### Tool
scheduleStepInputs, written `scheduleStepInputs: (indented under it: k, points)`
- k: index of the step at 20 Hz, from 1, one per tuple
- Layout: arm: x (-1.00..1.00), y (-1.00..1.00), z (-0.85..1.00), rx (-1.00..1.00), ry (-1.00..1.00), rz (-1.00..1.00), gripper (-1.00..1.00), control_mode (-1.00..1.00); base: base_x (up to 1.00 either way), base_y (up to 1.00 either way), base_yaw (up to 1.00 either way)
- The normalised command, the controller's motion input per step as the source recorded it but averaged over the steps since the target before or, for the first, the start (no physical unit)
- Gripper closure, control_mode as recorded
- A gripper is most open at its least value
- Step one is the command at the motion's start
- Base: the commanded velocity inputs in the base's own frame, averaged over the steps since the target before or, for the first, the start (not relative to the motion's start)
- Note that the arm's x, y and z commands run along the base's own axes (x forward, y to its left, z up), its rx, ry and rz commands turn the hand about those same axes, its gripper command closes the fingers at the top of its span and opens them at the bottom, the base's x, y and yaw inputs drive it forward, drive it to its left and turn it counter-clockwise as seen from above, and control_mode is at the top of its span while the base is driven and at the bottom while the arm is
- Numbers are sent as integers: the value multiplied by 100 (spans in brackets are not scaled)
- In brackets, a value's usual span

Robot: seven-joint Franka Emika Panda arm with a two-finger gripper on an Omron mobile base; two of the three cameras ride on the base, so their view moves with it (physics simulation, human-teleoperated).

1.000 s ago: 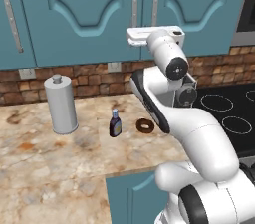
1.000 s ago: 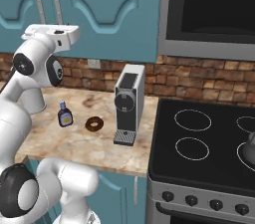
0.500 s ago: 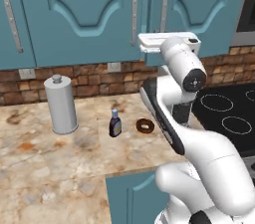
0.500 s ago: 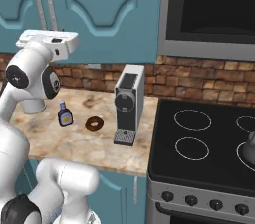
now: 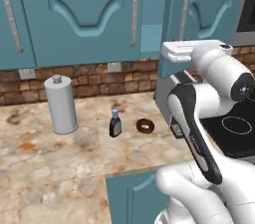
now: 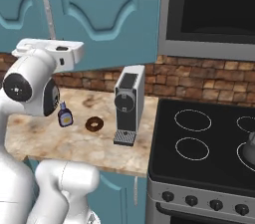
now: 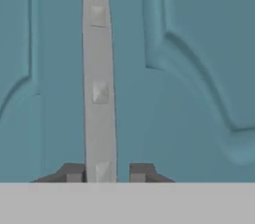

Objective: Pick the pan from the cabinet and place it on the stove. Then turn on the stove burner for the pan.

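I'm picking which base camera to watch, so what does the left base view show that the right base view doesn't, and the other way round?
Left base view: a white cylinder canister on the counter and a wall outlet in the brick backsplash.
Right base view: the coffee machine in full, the stove's row of black knobs, and a grey kettle at the right edge.
Both: the small bottle, the doughnut, the stove and the teal cabinet.

a glossy white arm (image 5: 219, 93) of rounded, bulbous segments, with dark charcoal discs capping its joints and a long black band down one link. its hand ends in a flat white block; two small dark fingertips (image 7: 72, 172).
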Motion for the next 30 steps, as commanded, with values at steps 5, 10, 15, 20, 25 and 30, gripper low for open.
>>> scheduleStepInputs:
  k: [5,10,15,20,25,30]
  points:
    - [-72,-92,-14,0,14,12,100,-100,0,0,0]
    - [-59,-15,-29,-1,4,9,-100,-100,0,0,0]
    - [-93,-7,-5,0,-11,6,-100,-100,0,0,0]
    - [-100,21,-2,-10,-21,13,-100,-100,0,0,0]
    - [-74,93,0,-31,-24,4,-100,-100,0,0,0]
    - [-6,100,-2,-36,-4,-5,-100,-100,0,0,0]
